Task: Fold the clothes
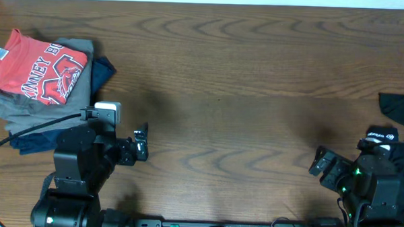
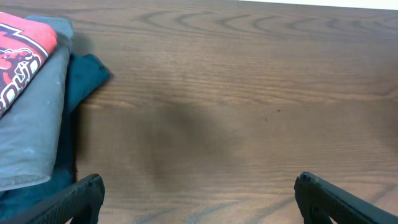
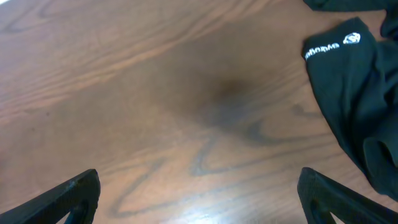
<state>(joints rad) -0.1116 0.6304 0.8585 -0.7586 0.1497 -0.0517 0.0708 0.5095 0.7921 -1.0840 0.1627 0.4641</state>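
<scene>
A folded coral-red T-shirt [image 1: 45,67] with a white-and-dark print lies on top of a stack at the table's far left, over a grey garment [image 1: 27,111] and a dark blue one [image 1: 102,69]. The stack also shows in the left wrist view [image 2: 31,124]. A black garment with a small white logo [image 1: 397,110] lies crumpled at the right edge; it shows in the right wrist view [image 3: 354,93]. My left gripper [image 1: 140,144] is open and empty, just right of the stack. My right gripper [image 1: 319,163] is open and empty, left of the black garment.
The brown wooden table [image 1: 243,81] spreads between the two arms. A black cable [image 1: 26,131] runs from the left arm across the stack's near edge. The table's far edge meets a white wall at the top.
</scene>
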